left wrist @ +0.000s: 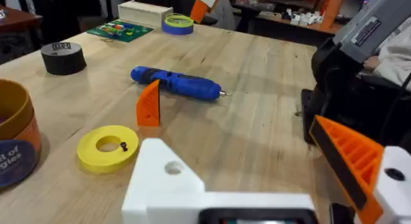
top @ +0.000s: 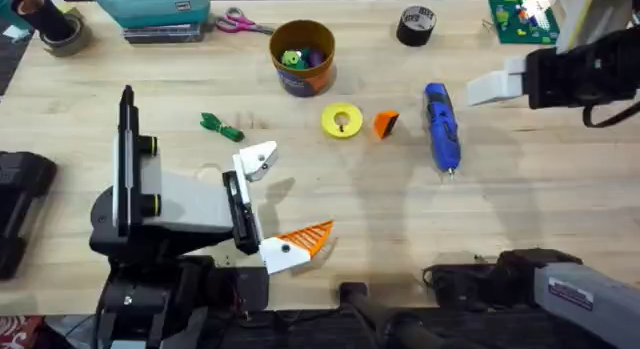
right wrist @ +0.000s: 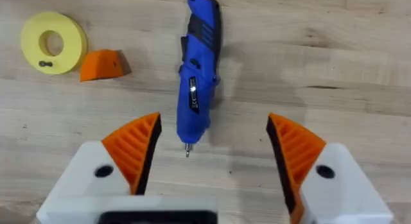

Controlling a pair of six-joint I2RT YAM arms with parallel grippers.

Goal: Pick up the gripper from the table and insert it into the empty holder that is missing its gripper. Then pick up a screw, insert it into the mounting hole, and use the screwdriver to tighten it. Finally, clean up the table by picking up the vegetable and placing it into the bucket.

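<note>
Wooden table (top: 520, 219), screwdriver (top: 440, 126), gripper (top: 386, 124), vegetable (top: 221, 126), bucket (top: 302, 56)

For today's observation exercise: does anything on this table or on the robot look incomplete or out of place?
Yes. The left gripper has an orange ribbed pad on one white finger only; the other finger, the holder, is bare. The missing orange gripper lies loose on the table beside the yellow disc.

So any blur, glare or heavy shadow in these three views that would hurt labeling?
Overhead: even light, soft shadows, right arm large and slightly blurred under the camera. Left wrist: own white holder soft in the foreground, screwdriver sharp. Right wrist: screwdriver crisp with a small highlight, faint shadow beside it; no strong glare.
</note>
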